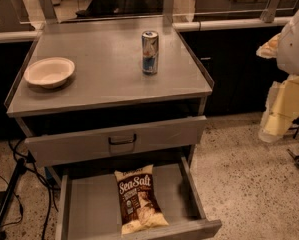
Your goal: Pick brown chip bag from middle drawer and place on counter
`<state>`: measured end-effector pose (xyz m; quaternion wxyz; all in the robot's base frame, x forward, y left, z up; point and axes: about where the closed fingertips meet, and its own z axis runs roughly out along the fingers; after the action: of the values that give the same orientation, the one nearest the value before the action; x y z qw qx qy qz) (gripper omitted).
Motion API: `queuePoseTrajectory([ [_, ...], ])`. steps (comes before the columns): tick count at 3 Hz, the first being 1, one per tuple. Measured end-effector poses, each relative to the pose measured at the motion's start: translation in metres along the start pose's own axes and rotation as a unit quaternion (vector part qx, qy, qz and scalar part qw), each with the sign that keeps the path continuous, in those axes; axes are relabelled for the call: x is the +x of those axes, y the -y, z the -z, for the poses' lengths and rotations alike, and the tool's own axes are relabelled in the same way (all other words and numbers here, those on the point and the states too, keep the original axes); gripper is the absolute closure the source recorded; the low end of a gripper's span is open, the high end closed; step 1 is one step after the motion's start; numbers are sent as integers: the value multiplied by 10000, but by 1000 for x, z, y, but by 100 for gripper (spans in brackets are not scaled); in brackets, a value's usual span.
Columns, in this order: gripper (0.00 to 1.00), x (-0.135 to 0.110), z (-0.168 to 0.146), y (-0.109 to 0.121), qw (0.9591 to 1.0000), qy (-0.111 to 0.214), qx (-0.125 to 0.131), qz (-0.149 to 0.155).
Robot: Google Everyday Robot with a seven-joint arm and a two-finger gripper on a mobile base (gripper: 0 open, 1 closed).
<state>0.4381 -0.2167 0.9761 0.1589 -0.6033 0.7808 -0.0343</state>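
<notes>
- The counter (104, 79) has slightly raised edges on its left and right sides and a plain front edge. A wide bare stretch of steel runs along that front edge.
- 1 pale bowl (49, 72) sits near the counter's left edge. 1 slim drink can (150, 52) stands upright right of the middle and a little in front of it, well apart from the bowl.
- Below the counter, 1 grey drawer front with a dark bar handle (122, 139) juts out a little past the counter's front edge and overhangs the rear of the tray below.
- The middle drawer (86, 209) is pulled far out, with low side walls on the left and right and its front wall at the bottom of the view.
- This drawer holds 1 thing in view: the brown chip bag (137, 199). It lies flat on the drawer floor near the middle, printed side up, its lower end reaching the front wall.
- Bare drawer floor shows on both sides of the bag, and the space above it is open.
- The gripper (281, 111) hangs at the right edge of the view, over the speckled floor (244, 179), right of the counter and well apart from the bag. It is fully open.
- Dark cables (9, 194) trail on the floor left of the drawer.
</notes>
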Motion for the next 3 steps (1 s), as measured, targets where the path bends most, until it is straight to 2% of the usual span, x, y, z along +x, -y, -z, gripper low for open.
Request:
queuePoseTrajectory([
  [1, 0, 0, 0, 0, 10000, 0, 1, 1],
  [3, 0, -24, -18, -11, 9994, -193, 238, 173],
])
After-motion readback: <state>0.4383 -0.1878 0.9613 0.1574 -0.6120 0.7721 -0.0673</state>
